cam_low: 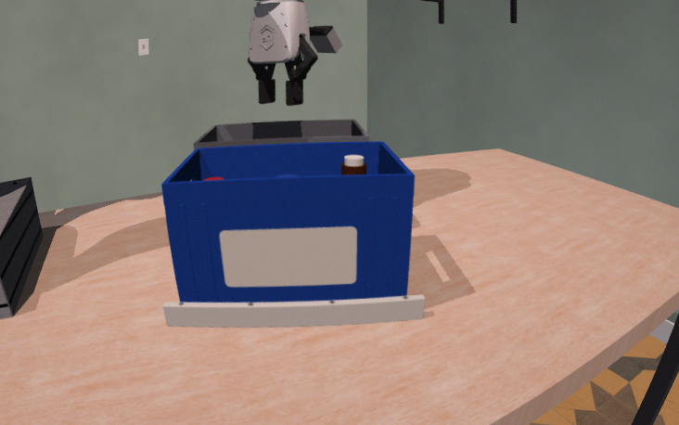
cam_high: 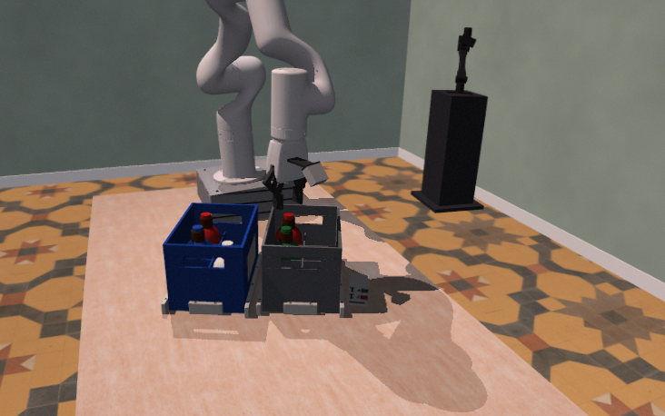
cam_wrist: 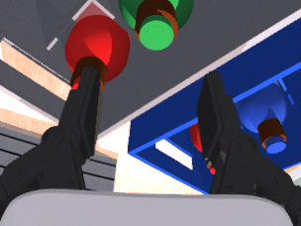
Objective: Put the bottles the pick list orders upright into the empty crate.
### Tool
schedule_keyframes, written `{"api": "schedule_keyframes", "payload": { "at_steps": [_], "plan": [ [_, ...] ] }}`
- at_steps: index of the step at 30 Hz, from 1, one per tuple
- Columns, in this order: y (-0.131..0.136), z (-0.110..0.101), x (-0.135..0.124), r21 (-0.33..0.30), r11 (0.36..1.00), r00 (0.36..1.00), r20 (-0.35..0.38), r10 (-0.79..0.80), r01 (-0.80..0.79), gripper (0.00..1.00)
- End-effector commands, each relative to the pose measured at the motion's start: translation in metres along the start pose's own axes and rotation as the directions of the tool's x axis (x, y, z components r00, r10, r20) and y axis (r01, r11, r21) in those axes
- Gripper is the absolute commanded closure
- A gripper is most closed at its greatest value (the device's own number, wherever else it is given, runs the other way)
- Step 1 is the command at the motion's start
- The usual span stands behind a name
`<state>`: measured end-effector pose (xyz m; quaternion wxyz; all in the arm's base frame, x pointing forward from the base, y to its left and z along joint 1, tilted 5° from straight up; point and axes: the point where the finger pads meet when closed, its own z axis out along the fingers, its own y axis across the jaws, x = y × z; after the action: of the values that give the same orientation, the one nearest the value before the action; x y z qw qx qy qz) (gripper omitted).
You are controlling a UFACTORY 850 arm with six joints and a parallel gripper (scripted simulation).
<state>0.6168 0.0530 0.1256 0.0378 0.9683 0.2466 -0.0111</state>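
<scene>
A pale wood-grain tabletop point(cam_high: 195, 372) point(cam_low: 300, 370) stands in a room with green-grey walls and a patterned tile floor. You see the grey crate point(cam_high: 301, 286) point(cam_low: 280, 142) point(cam_wrist: 163, 74), the landmark, holding an upright red-labelled bottle point(cam_high: 288, 230) point(cam_wrist: 98, 47) and an upright green-capped bottle point(cam_high: 285, 236) point(cam_wrist: 156, 32). Beside it, on the side away from the pick list point(cam_high: 358, 294), stands the blue crate point(cam_high: 205, 282) point(cam_low: 290, 200) point(cam_wrist: 163, 144), with red-, blue- and white-capped bottles inside. Your gripper point(cam_high: 290, 203) point(cam_low: 280, 97) point(cam_wrist: 150, 87) hangs above the grey crate, its fingers parted fairly wide with nothing between them.
</scene>
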Motion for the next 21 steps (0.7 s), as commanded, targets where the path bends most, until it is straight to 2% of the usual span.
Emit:
{"api": "schedule_keyframes", "payload": {
  "at_steps": [1,10,14,21],
  "plan": [
    [0.0,-0.001,0.001,-0.001,1.0,1.0,-0.002,0.0,0.0,0.35],
    [0.0,-0.001,0.001,-0.001,1.0,1.0,-0.002,0.0,0.0,0.35],
    [-0.007,-0.004,-0.003,-0.001,1.0,1.0,-0.002,0.0,0.0,0.35],
    [-0.04,-0.015,-0.009,-0.001,1.0,1.0,-0.002,0.0,0.0,0.35]
  ]
}}
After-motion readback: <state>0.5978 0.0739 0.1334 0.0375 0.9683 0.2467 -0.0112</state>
